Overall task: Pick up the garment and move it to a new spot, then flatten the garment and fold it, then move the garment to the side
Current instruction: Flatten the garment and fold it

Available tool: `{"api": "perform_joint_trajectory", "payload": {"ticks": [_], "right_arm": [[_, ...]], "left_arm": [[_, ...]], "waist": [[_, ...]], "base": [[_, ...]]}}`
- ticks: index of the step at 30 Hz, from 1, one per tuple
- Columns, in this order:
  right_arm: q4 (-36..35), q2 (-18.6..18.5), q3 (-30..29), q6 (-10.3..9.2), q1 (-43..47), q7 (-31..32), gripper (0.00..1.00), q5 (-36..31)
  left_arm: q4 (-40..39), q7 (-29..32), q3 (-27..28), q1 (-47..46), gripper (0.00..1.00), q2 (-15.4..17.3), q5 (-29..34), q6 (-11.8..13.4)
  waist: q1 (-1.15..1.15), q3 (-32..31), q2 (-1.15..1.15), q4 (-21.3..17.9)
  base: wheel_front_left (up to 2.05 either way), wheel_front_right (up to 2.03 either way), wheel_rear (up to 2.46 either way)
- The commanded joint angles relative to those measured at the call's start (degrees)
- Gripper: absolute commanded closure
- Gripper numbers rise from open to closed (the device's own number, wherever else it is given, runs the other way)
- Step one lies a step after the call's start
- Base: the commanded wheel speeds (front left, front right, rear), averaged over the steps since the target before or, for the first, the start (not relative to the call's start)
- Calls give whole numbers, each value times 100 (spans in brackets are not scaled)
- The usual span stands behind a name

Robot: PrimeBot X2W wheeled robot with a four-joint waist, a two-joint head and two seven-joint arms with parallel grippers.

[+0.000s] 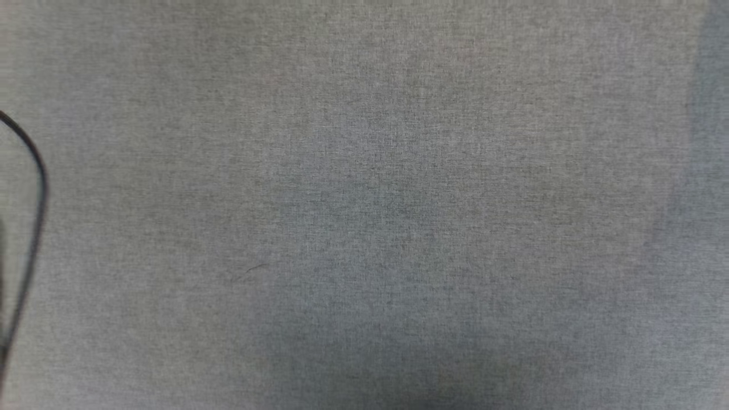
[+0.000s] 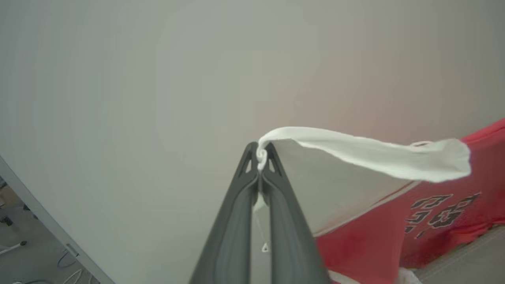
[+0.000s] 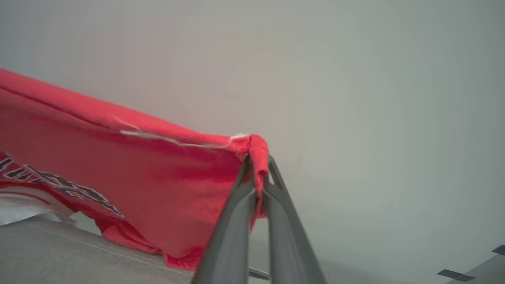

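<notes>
The garment (image 2: 394,232), red with white sleeves and black lettering, hangs lifted between both arms. In the left wrist view my left gripper (image 2: 260,154) is shut on a pinch of its white sleeve (image 2: 375,156), which stretches off to the right. In the right wrist view my right gripper (image 3: 258,159) is shut on a red edge of the garment (image 3: 138,173), and the cloth drapes leftward down to the grey surface (image 3: 59,252). The head view looks at bare grey cloth-covered table (image 1: 364,205).
A thin black cable (image 1: 34,188) curves along the left edge of the head view. The left wrist view catches the table's edge (image 2: 47,225) with floor and cables below it. Dark tape marks (image 3: 453,273) sit at the lower right of the right wrist view.
</notes>
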Motion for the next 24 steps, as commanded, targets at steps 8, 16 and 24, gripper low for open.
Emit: {"api": "perform_joint_trajectory", "payload": {"ticks": [8,16,24], "right_arm": [[-41,-94,500,-46,1486,-183,100,459],[-209,-226,959,-46,2985,-233,100,955],[-302,-296,1100,-46,4318,-210,100,1675]], "left_arm": [[-473,-33,230,2119,100,-412,-150,31],[-261,-33,62,3943,100,-681,-396,21],[92,216,-228,5291,100,-662,-838,12]], "waist": [[-1,-941,0,140],[-1,-1822,0,259],[-1,-2537,0,319]], "base": [[0,0,0],[0,0,0],[0,0,0]]}}
